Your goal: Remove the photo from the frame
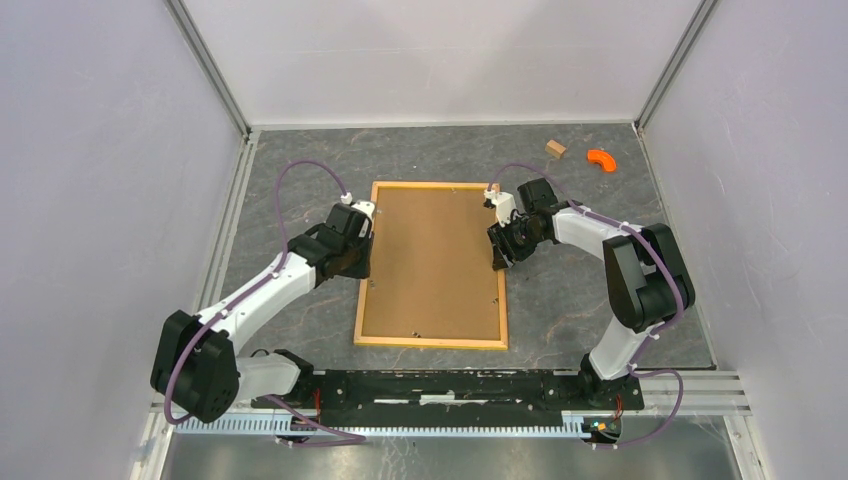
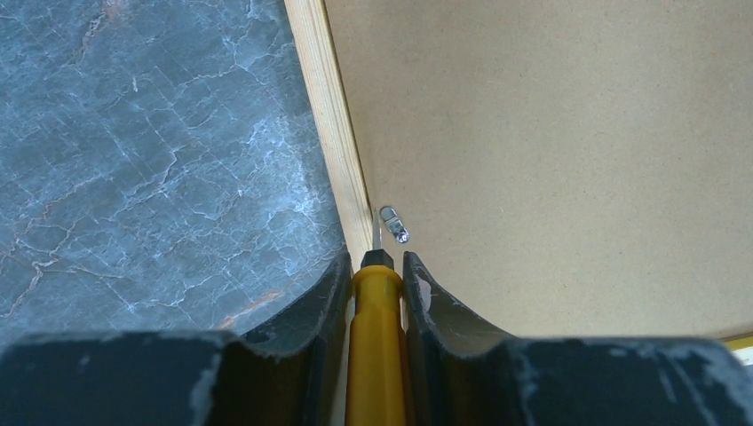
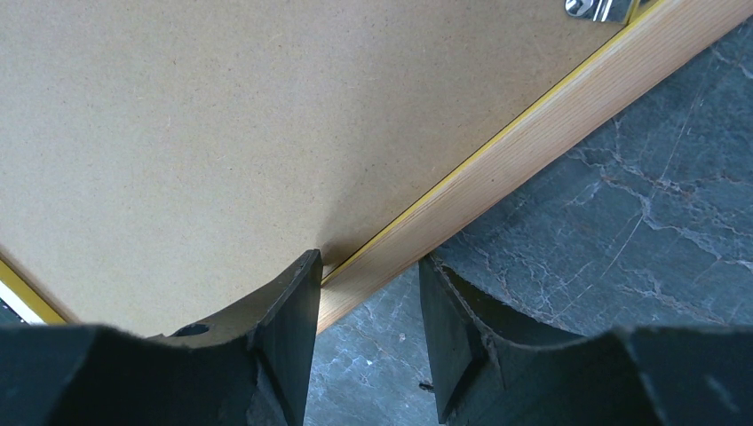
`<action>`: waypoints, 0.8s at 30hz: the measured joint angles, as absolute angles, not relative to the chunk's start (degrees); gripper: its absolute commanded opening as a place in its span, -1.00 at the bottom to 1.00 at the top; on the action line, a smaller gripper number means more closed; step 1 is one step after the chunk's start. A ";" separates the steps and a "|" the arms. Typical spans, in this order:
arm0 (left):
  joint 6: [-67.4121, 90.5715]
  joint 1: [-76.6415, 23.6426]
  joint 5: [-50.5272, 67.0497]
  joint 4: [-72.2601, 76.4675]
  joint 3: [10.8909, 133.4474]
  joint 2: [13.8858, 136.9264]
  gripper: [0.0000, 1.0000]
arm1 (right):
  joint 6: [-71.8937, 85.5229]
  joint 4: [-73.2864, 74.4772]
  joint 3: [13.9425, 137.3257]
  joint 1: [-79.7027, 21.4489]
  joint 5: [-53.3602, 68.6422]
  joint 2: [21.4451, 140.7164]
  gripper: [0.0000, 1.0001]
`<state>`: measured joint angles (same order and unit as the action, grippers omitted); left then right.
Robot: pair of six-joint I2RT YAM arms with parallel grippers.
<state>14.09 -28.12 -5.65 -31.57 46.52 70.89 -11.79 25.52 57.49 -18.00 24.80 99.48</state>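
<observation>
I see matt brown fibreboard backing (image 1: 432, 262) inside the pale, grained wooden picture frame (image 2: 336, 133), one shiny metal clip (image 2: 392, 224), and the dark marbled, smooth bench (image 2: 151, 151) at left.

white arms (image 1: 262, 290), purple cables (image 1: 300, 172)

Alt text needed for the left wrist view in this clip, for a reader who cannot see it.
The left gripper is shut on a yellow-handled screwdriver, its tip at a small metal clip on the brown backing board beside the frame's light wood edge. Grey marbled table fills the left.
</observation>
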 measured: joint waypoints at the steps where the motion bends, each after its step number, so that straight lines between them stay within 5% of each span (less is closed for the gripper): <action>1: 14.11 -28.16 -5.85 -31.57 46.44 70.89 -0.96 | -11.79 25.50 57.49 -18.00 24.80 99.48 0.01; 24: 14.55 -30.92 -5.89 -30.68 45.56 71.57 -0.96 | -11.77 25.32 57.41 -18.00 24.95 99.48 0.01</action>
